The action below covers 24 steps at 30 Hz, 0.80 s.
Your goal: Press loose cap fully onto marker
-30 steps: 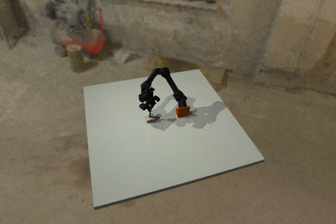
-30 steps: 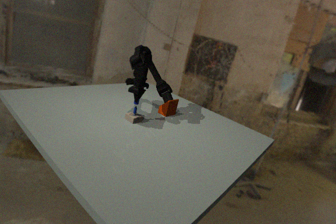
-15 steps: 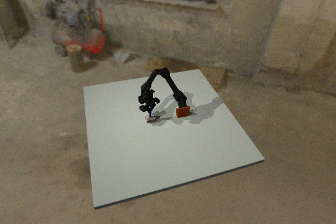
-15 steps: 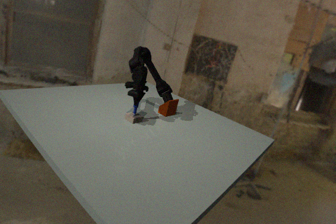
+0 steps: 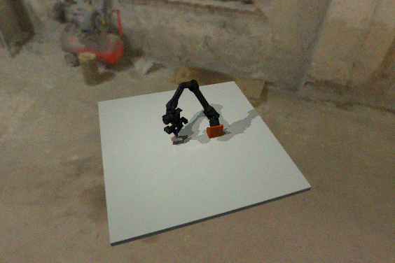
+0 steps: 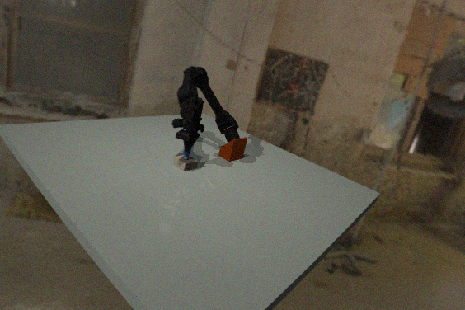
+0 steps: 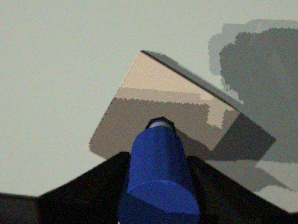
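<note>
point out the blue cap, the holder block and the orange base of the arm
blue cap (image 7: 159, 165), wrist view, on the side of its barrel between the fingers
holder block (image 7: 150, 95), wrist view, on its tan top face
orange base (image 5: 214, 131), top view, on its front face
</note>
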Each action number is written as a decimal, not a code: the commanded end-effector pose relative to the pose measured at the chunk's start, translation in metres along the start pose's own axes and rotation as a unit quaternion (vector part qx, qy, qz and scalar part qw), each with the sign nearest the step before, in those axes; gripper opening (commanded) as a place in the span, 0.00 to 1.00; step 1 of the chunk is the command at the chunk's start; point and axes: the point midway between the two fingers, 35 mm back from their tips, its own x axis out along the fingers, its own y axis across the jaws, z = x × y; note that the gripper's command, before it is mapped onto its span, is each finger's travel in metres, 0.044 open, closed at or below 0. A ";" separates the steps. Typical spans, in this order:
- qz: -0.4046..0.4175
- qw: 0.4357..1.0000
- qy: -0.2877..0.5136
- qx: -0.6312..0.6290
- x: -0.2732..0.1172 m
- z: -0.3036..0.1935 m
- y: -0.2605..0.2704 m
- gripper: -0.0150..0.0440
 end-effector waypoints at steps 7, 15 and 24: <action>-0.002 1.000 -0.004 -0.004 0.012 0.000 -0.002 0.25; -0.002 1.000 -0.004 -0.004 0.012 0.000 -0.002 0.25; -0.002 1.000 -0.001 -0.001 0.011 0.000 -0.002 0.57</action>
